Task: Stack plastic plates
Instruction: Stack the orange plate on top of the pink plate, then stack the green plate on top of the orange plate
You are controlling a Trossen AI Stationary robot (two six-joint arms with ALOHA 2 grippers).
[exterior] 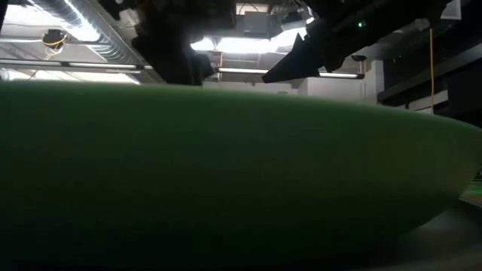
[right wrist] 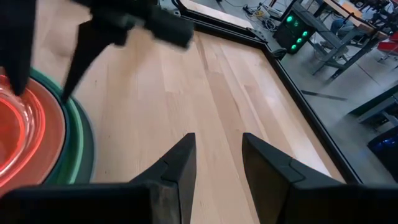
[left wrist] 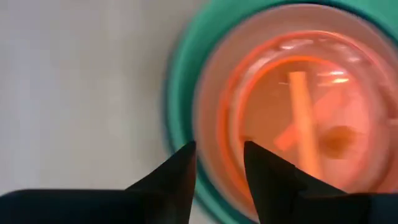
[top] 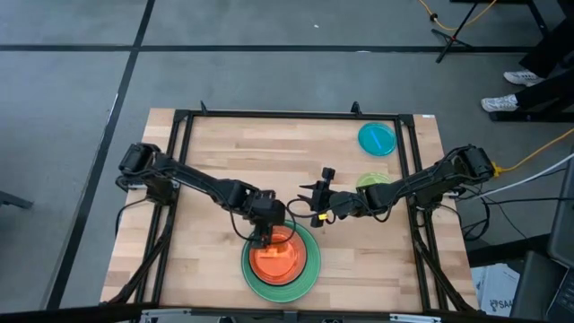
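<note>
Left gripper [top: 265,235] hangs over the orange plate [top: 278,258] – fingers slightly spread; right gripper [top: 309,203] – fingers spread, empty – hovers above the tabletop [top: 224,152].

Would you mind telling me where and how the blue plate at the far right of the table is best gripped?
Probably at its rim. The blue plate lies flat and alone on the table, so only its raised edge gives the jaws anything to close on. Come from above with the right gripper, the nearer arm, one finger inside the rim and one outside, on the side facing the table's middle.

Orange-topped plate stack [top: 282,260], blue plate [top: 377,139] apart
</note>
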